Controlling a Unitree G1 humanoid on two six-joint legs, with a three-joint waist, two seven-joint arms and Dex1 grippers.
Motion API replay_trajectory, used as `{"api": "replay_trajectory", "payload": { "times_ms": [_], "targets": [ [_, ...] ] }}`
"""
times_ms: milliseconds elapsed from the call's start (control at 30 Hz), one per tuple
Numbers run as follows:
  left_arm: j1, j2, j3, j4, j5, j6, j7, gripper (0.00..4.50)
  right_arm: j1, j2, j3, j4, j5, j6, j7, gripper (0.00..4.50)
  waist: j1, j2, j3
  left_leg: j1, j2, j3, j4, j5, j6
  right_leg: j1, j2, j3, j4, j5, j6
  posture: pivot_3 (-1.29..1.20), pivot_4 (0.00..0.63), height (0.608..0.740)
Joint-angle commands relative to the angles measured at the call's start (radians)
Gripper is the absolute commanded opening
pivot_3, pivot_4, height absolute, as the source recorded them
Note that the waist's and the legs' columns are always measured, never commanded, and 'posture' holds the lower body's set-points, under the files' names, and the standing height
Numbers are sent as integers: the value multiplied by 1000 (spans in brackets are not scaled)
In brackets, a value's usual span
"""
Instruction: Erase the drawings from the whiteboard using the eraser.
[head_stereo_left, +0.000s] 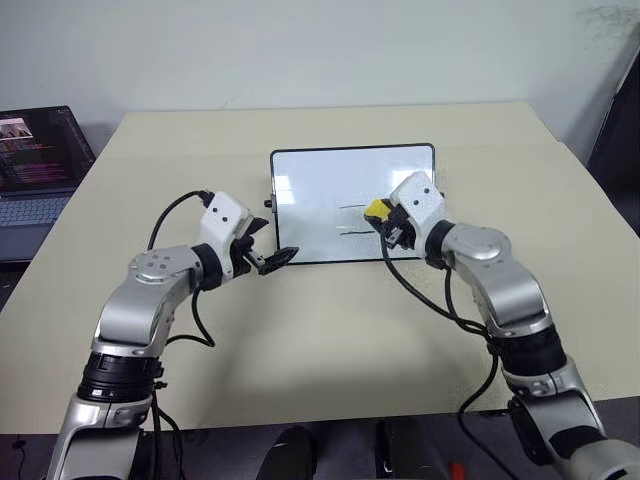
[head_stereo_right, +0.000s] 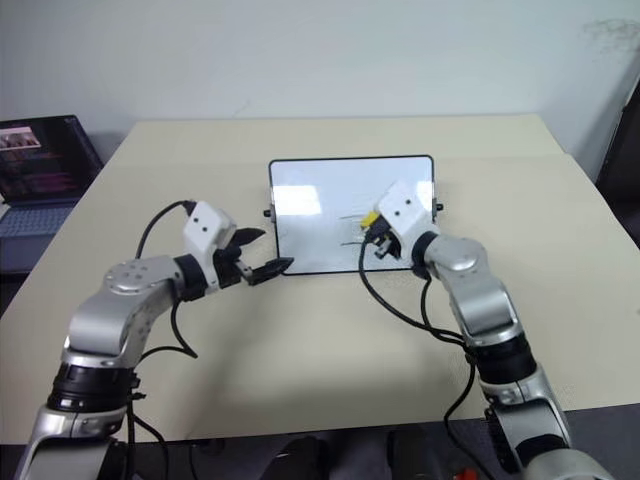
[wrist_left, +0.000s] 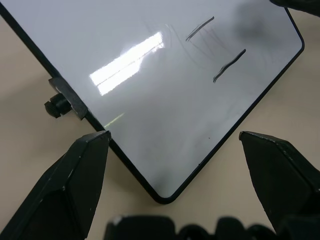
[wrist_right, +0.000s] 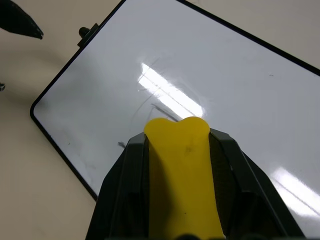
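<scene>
The whiteboard (head_stereo_left: 310, 190) stands tilted in the middle of the table. Two thin dark strokes of the drawings (wrist_left: 229, 65) sit near its middle, one above the other. My right gripper (head_stereo_left: 387, 217) hovers over that part of the board and is shut on the yellow eraser (wrist_right: 182, 175), whose tip sticks out past the fingers, close by the strokes. My left gripper (head_stereo_left: 270, 245) is open at the board's near left corner (wrist_left: 165, 195), which shows between its two fingers with nothing gripped.
An open laptop (head_stereo_left: 35, 160) stands off the table's left side. The beige table (head_stereo_left: 330, 340) has bare room in front of the board and on both sides. A small black knob (wrist_left: 57, 106) juts from the board's left edge.
</scene>
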Motion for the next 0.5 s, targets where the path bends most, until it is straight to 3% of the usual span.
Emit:
{"api": "replay_trajectory", "payload": {
  "times_ms": [33, 200, 500],
  "targets": [
    [19, 20, 34, -29, 12, -11, 21, 4500, 37, -41, 27, -63, -27, -75, 2, 1273, 0, 0, 0, 0, 0, 0, 0, 0, 0, 0, 0, 0, 0, 0, 0, 0, 150, 740],
    [26, 13, 36, -26, 24, -10, 54, 4500, 55, -49, 65, 4, -107, -220, -72, 1273, 0, 0, 0, 0, 0, 2, 0, 0, 0, 0, 0, 0, 0, 0, 0, 0, 150, 740],
    [21, 26, 18, -32, 28, -8, 36, 4500, -93, 89, 106, 265, -170, -360, -168, 1273, -2, 0, 0, 1, 0, 6, 0, 1, -1, 0, 0, 1, 0, 1, 0, 0, 150, 740]
  ]
}}
